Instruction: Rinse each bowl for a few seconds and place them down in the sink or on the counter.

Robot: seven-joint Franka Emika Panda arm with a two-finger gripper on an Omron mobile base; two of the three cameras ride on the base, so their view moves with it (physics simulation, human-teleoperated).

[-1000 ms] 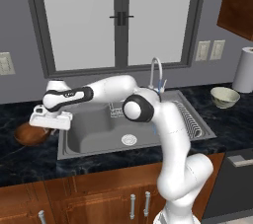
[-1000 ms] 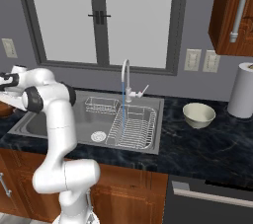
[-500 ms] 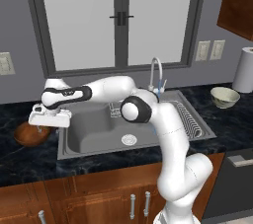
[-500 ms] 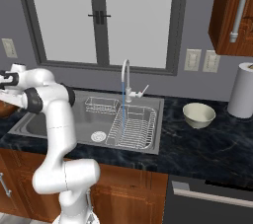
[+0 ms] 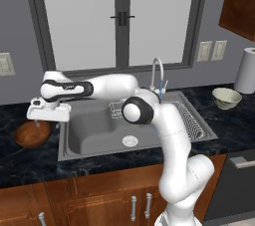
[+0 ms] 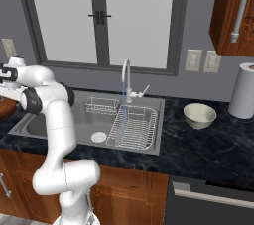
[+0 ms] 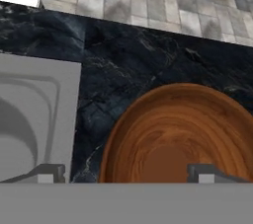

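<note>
The reddish-brown wooden bowl point(image 5: 31, 134) point(image 7: 178, 134) sits upright on the black counter point(image 5: 30, 163), just left of the sink point(image 5: 89, 133). My gripper point(image 5: 48, 120) point(image 7: 128, 172) hovers right above it, open and holding nothing. One fingertip point(image 7: 49, 171) is outside the bowl's rim and the other is over its inside. In the right base view the hand is at the left edge, over a sliver of the wooden bowl point(image 6: 5, 108). The cream bowl point(image 5: 226, 97) point(image 6: 199, 116) stands on the counter right of the sink point(image 6: 54, 125).
A curved chrome faucet point(image 5: 157, 73) point(image 6: 125, 78) with a thin blue stream rises behind the basin. A wire rack point(image 5: 188, 118) point(image 6: 134, 127) and a small caddy point(image 6: 99, 105) lie in the sink. A white paper-towel roll point(image 5: 246, 70) point(image 6: 243, 90) stands far right.
The jaws have opened and let go of the wooden bowl, which now rests on the counter. The hand has lifted slightly above it.
</note>
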